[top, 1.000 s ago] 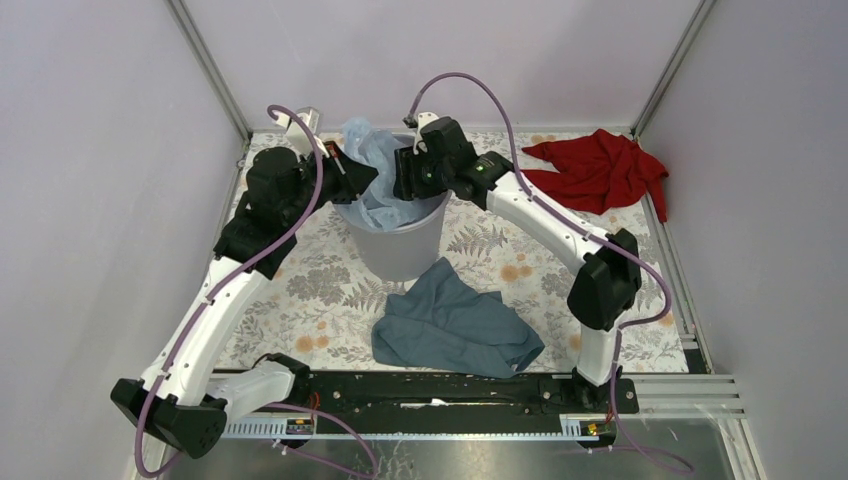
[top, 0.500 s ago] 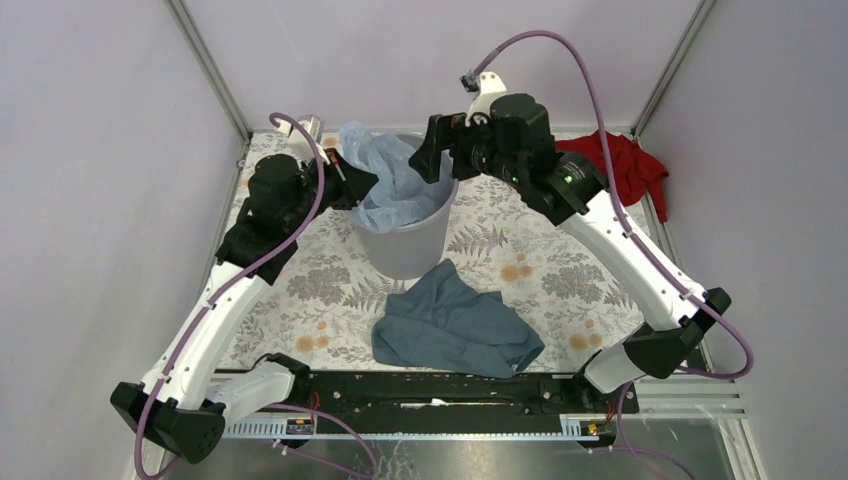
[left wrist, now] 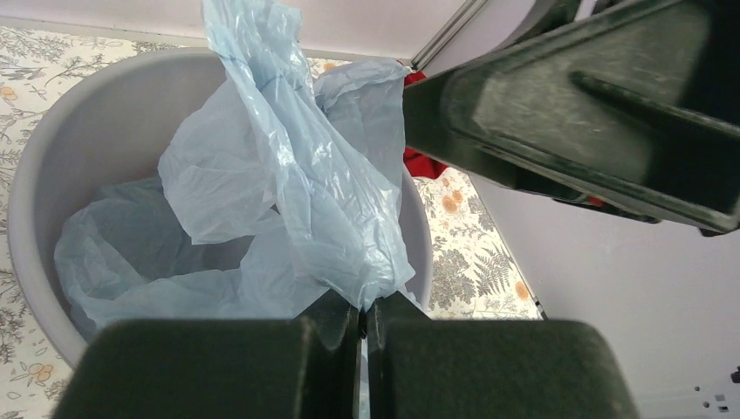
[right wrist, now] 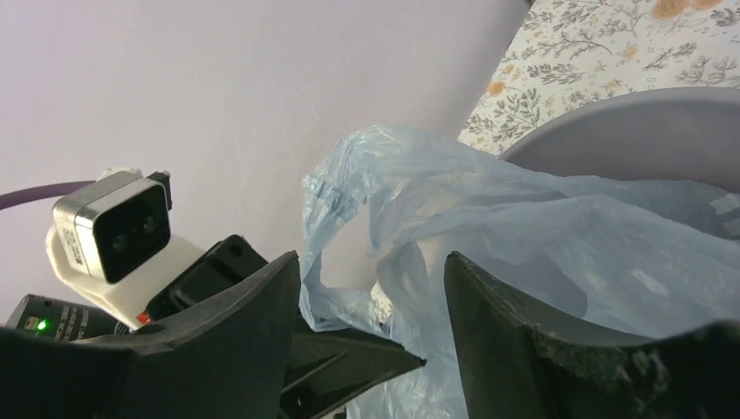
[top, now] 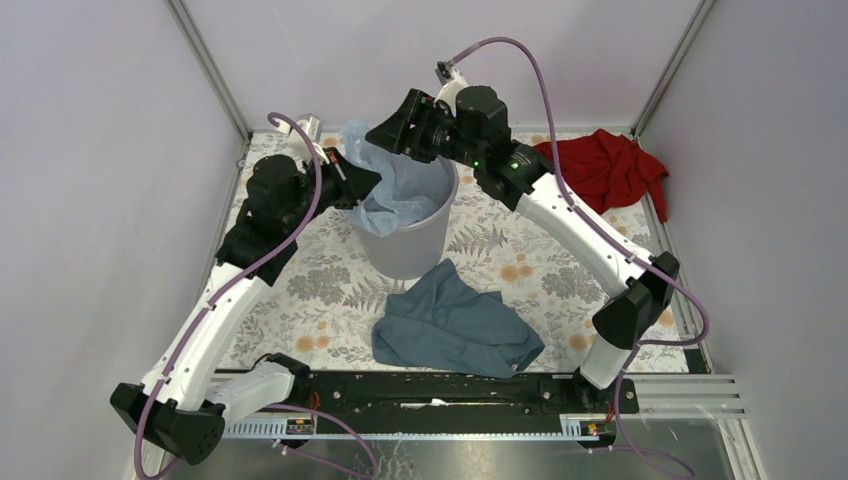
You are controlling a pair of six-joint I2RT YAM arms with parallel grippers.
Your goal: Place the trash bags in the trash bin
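Note:
The round light-grey trash bin (top: pixel 405 250) stands at the back middle of the table. The pale-blue crinkly trash bag (top: pixel 392 185) lies partly inside it, one end sticking up over the back-left rim. My left gripper (top: pixel 372 183) is shut on an edge of the bag at the bin's left rim; its wrist view shows the bag (left wrist: pixel 288 192) pinched between the jaws (left wrist: pixel 364 312) over the bin (left wrist: pixel 96 140). My right gripper (top: pixel 378 132) is open above the bin's back rim; in its view the bag (right wrist: pixel 489 218) hangs between its fingers (right wrist: pixel 371 257).
A slate-blue cloth (top: pixel 455 322) lies on the floral table in front of the bin. A red cloth (top: pixel 600 168) lies at the back right. Walls and metal frame posts close in the back and sides.
My right arm lifted off the bin's right rim, then swung left and now hovers over the bin's back rim near the bag's raised end. The left arm stayed put.

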